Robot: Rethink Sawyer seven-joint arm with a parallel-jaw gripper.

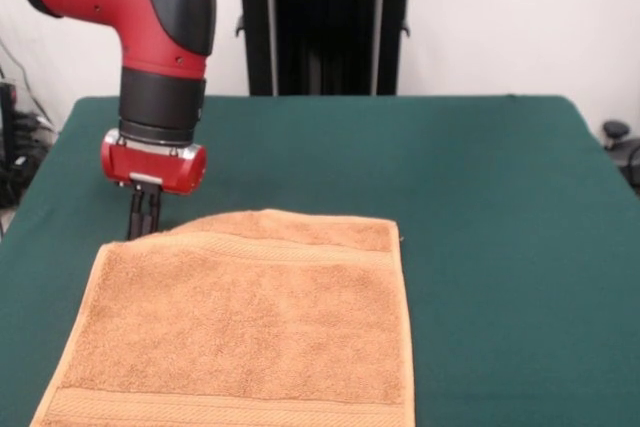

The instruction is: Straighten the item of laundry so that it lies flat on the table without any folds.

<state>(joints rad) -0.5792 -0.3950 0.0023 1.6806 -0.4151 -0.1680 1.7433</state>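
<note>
The orange-tan towel (240,327) lies spread on the green table (500,197) at the near left, its near edge cut off by the picture's bottom. Woven bands run along its far and near ends. Behind the far band a strip of towel (290,227) humps up slightly, higher toward the middle. My gripper (143,232) hangs at a tilt from the red arm at the towel's far left corner. Its fingers (135,215) are close together and their tips meet the towel's edge there, pinching it. No white tag shows.
The robot's black pedestal (325,27) stands at the table's far side. Bare green felt runs to the right of the towel and behind it. Cables and dark gear (620,142) sit off the table's right and left edges.
</note>
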